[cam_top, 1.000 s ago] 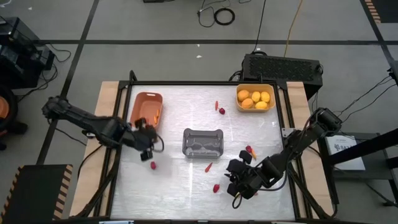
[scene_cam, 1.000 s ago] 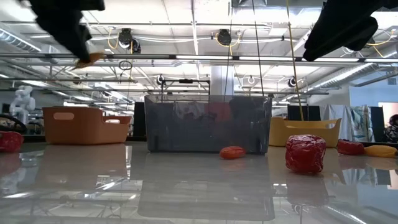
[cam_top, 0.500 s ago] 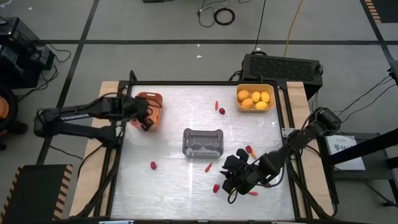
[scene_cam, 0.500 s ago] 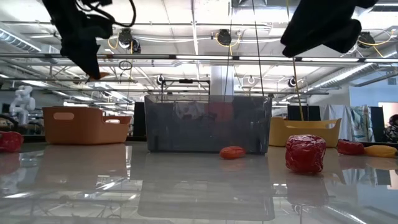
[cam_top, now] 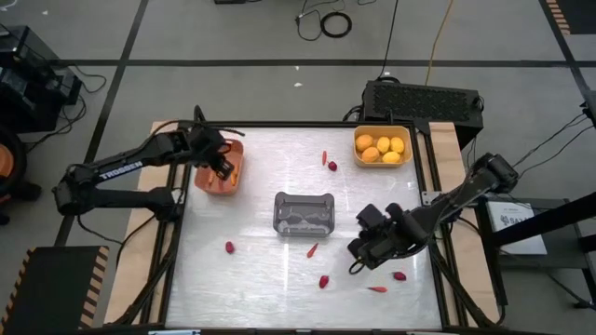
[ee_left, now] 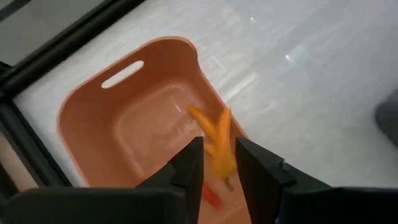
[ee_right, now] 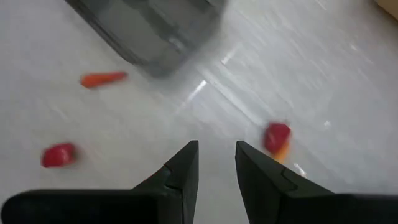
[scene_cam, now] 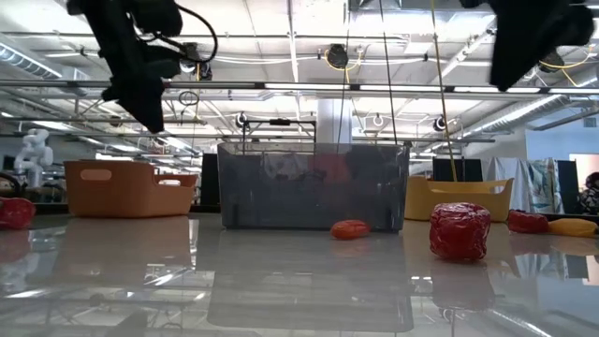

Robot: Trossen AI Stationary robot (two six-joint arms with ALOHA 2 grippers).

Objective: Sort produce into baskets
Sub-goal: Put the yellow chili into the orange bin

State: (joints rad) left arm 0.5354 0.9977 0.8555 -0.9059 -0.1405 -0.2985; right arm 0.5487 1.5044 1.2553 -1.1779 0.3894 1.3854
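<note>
From above, your left gripper (cam_top: 219,166) hangs over the terracotta basket (cam_top: 216,189), which sits at ten o'clock on the table (cam_top: 279,298). The yellow basket (cam_top: 383,129) at one o'clock holds the yellow-orange fruits (cam_top: 383,149), and the grey basket (cam_top: 304,195) stands at the centre. Your right gripper (cam_top: 358,251) hovers at four o'clock from the grey basket, above bare table. Loose red berries lie at seven o'clock (cam_top: 229,247), six o'clock (cam_top: 323,280), five o'clock (cam_top: 399,275) and twelve o'clock (cam_top: 331,166), with carrot sticks at (cam_top: 312,249), (cam_top: 377,288) and (cam_top: 324,156). At table height, you see both arms up high, the left one above the terracotta basket, and a big red berry (scene_cam: 460,230) nearest the lens, at four o'clock from the grey basket. Through your left wrist camera the fingers (ee_left: 189,163) stand narrow, with a blurred carrot stick (ee_left: 214,140) in the gap over the inside of the terracotta basket; you cannot tell whether it is pinched or loose. A small red-orange piece (ee_left: 211,198) lies in that basket. Through your right wrist camera the fingers (ee_right: 183,163) stand narrow with nothing between them, over table near a carrot stick, two red berries and a corner of the grey basket.
</note>
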